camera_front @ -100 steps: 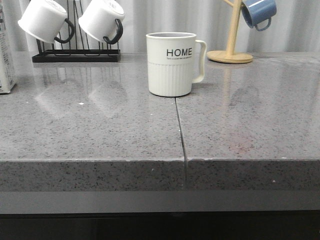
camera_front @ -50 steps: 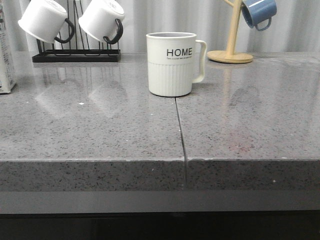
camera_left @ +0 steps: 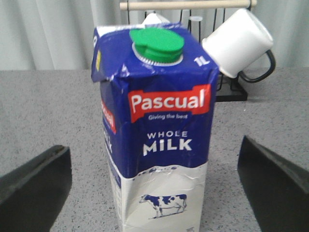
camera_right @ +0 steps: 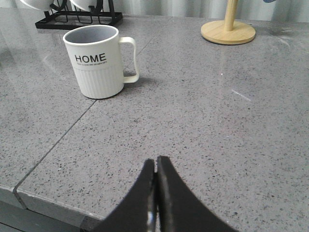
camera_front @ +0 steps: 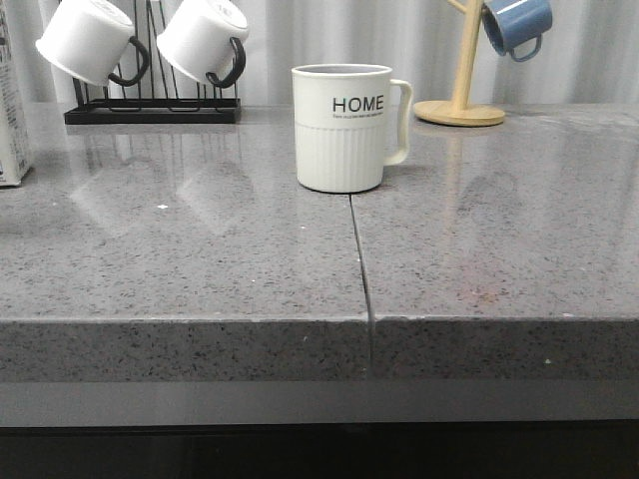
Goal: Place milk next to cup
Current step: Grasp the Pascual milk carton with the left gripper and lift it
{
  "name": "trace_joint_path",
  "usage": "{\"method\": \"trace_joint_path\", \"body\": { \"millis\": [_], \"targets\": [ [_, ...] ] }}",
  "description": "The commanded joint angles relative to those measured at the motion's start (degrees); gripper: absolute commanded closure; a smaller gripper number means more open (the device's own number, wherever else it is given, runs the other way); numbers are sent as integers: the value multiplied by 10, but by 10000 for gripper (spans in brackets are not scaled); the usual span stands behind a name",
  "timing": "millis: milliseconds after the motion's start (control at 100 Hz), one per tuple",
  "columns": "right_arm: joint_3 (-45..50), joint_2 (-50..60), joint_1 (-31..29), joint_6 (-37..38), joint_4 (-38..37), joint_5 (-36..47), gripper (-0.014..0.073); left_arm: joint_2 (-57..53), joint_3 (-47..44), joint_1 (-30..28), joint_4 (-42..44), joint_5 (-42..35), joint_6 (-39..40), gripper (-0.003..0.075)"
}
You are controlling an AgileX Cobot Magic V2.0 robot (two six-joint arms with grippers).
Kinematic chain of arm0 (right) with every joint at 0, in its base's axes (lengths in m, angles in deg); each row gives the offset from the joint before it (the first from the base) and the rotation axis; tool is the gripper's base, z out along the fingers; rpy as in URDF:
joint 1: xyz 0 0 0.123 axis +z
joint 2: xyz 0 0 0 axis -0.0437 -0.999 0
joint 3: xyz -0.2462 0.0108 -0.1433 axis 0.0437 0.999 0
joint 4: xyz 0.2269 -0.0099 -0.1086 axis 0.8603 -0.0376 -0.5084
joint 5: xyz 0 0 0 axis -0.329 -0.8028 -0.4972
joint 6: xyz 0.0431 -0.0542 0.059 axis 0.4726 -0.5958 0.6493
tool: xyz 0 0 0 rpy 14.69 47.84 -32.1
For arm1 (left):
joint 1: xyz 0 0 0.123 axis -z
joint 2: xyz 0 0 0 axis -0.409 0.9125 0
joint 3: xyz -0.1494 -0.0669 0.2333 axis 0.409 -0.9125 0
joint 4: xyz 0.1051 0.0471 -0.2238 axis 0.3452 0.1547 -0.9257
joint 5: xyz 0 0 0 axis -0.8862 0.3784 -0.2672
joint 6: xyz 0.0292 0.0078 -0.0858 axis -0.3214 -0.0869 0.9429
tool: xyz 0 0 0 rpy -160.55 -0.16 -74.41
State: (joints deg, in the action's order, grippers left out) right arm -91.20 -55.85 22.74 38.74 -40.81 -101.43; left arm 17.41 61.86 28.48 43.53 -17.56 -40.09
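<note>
The milk (camera_left: 161,140), a white carton with a dark blue "WHOLE MILK" top and green cap, stands upright on the grey counter. In the front view only its edge (camera_front: 10,120) shows at the far left. My left gripper (camera_left: 153,145) is open, its black fingers (camera_left: 34,179) standing clear of the carton on both sides. The cup (camera_front: 341,128), a cream "HOME" mug with a ribbed lower half, stands mid-counter with its handle to the right. My right gripper (camera_right: 156,159) is shut on nothing, well above the counter near its front edge, with the cup (camera_right: 96,60) well ahead of it.
A black rack (camera_front: 152,110) holding two white mugs with black handles stands at the back left, just behind the milk. A wooden mug tree (camera_front: 459,100) with a blue mug (camera_front: 517,25) is at the back right. A seam (camera_front: 359,259) runs forward from the cup.
</note>
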Motion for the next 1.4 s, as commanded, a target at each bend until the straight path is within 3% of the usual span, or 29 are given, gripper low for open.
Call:
{"method": "trace_joint_path", "body": {
  "millis": [0,330,1390],
  "targets": [
    [-14,-2,0,-4,-2,42,610,11,20,4,-17,-71,7,50],
    [-14,-2,0,-4,-2,42,610,64,22,6,-23,-109,22,50],
    [-14,-2,0,-4,-2,42,610,136,80,18,-20,-122,35,50]
  ]
}}
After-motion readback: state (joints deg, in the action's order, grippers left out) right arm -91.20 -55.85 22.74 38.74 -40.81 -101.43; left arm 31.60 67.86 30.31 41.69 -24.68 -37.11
